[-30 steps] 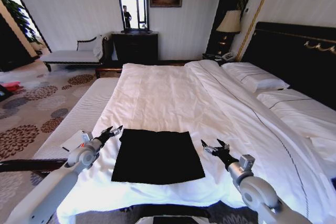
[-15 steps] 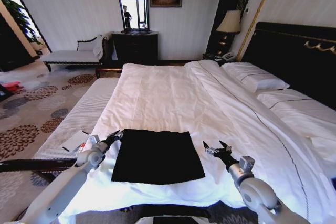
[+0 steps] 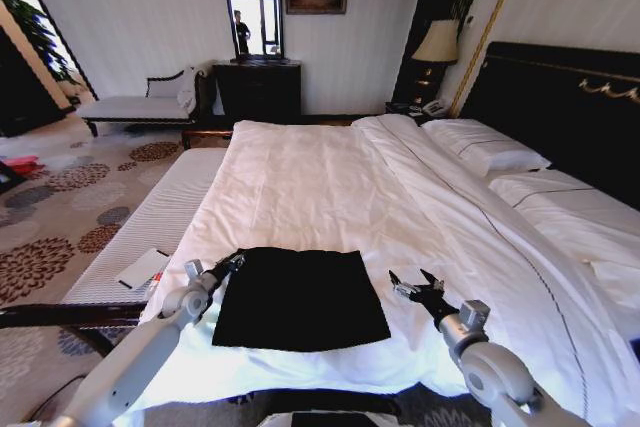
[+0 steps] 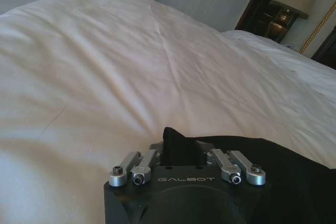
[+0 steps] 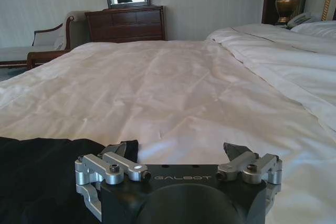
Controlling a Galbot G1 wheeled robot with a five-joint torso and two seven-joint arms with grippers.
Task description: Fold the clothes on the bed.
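Black soft cloth, the clothes (image 3: 300,298), lies as a flat folded rectangle near the foot of the bed (image 3: 330,187), on its faintly creased white duvet. The left gripper (image 3: 229,264) is closing on the far left corner, a peak of fabric between its jaws. The right gripper (image 3: 417,285) hovers open, just beside the right edge. Judging by this, another fold is starting; next needs that edge grasped.

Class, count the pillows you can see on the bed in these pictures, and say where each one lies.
2: one pillow nearer the lamp, a second pillow beside it, both along the headboard of the bed. More may be hidden.
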